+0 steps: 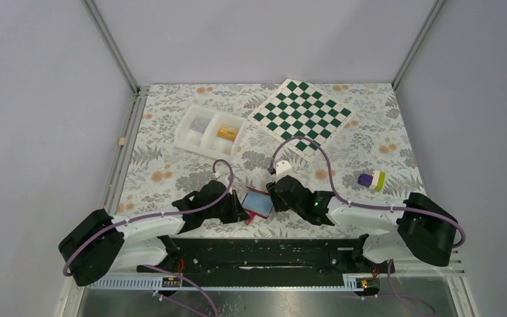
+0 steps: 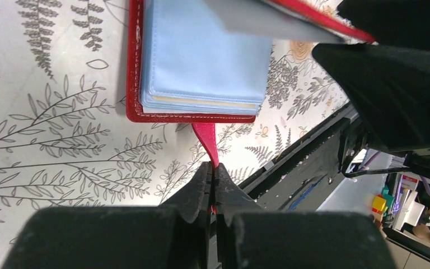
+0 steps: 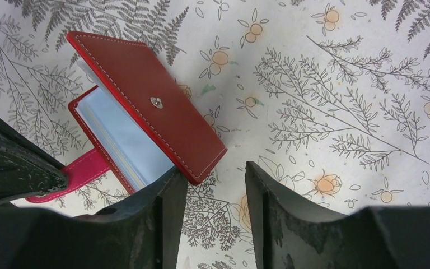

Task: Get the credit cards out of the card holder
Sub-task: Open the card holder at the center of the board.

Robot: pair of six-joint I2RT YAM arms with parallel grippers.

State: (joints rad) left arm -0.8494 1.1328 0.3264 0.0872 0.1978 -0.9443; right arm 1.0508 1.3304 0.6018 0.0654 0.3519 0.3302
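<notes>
Left claw [image 2: 213, 171] seen clamped together on small red tab [image 2: 206, 137] of flat red folding card holder [image 2: 199, 61], at near centre of floral-patterned counter [image 1: 171, 172]. Card holder laid open, red cover raised, pale blue sleeves exposed. Thin orange-yellow edge of credit cards [image 2: 201, 103] seen tucked within sleeves. Right claw [image 3: 215, 176] held apart, just beside raised cover's corner. Farther right, well apart: small purple-white-green block [image 1: 371, 179]. Farthest: white two-compartment plastic tray [image 1: 186, 140] at left, green-and-white chessboard [image 1: 302, 115] beside it.

The desk [image 1: 171, 173] holds one red folding wallet [image 1: 257, 203], one white two-compartment plastic tray [image 1: 191, 144], one green-and-white chequered board [image 1: 302, 117], one purple-white-green block [image 1: 371, 179].
</notes>
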